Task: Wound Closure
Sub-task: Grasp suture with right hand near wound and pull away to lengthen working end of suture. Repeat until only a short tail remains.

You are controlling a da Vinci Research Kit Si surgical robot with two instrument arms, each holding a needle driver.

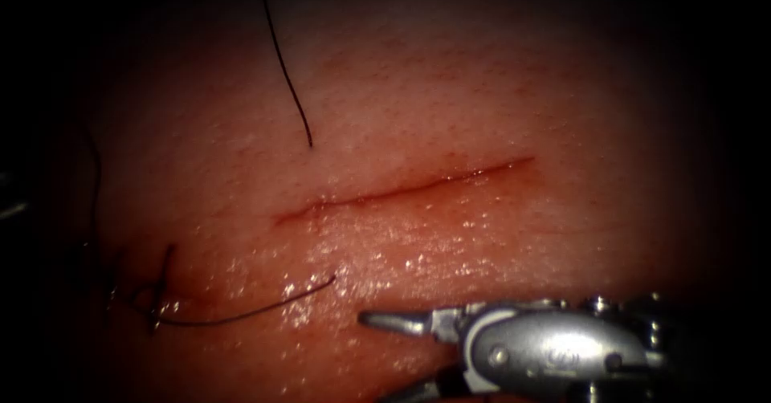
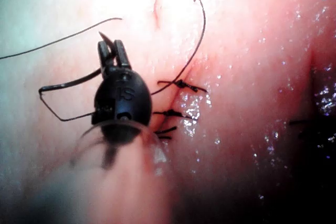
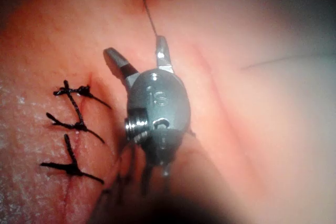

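Your right gripper [image 1: 377, 355] comes in low from the right of the endoscope view, below the cut [image 1: 401, 190], with its jaws apart and nothing between them. In the right wrist view the same gripper [image 3: 137, 56] hangs spread over the tissue [image 3: 220, 129], and a thread [image 3: 149, 17] runs from a stitch toward one jaw tip; you cannot tell whether it touches.

Your left gripper [image 2: 114, 51] shows in the left wrist view with its jaws together, clamped on the curved needle, whose thread [image 2: 68, 83] loops out beside it. The needle's thin dark tip pokes out between those jaws.

The cut lies open and unstitched across the middle of the tissue [image 1: 450, 98] in the endoscope view. A knot [image 1: 157, 303] with loose thread ends [image 1: 241, 313] sits at its left end. Another thread end [image 1: 287, 66] lies above the cut. Three stitches [image 3: 73, 129] show beside the right gripper in its wrist view.
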